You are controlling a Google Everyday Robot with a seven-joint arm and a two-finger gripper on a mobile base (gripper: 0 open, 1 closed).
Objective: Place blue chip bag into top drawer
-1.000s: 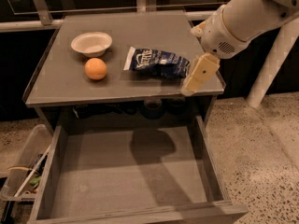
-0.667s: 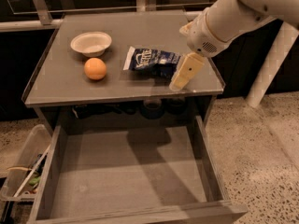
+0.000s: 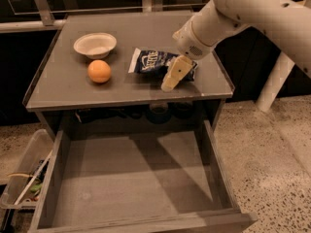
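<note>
The blue chip bag (image 3: pixel 151 61) lies flat on the grey cabinet top, right of centre, its white end edge to the left. My gripper (image 3: pixel 174 74) hangs from the white arm over the bag's right end, its cream fingers (image 3: pixel 177 71) pointing down and to the left, hiding that end of the bag. The top drawer (image 3: pixel 131 176) is pulled fully out below the cabinet top and holds nothing.
An orange ball (image 3: pixel 99 71) and a white bowl (image 3: pixel 95 44) sit on the left of the cabinet top (image 3: pixel 73 93). A clear plastic bin of clutter (image 3: pixel 23 183) stands on the floor at the drawer's left. A white post (image 3: pixel 274 76) stands at the right.
My gripper has moved left and down across the cabinet top, from beside the bag's right edge to over the bag's right end. The bag, ball and bowl have not moved.
</note>
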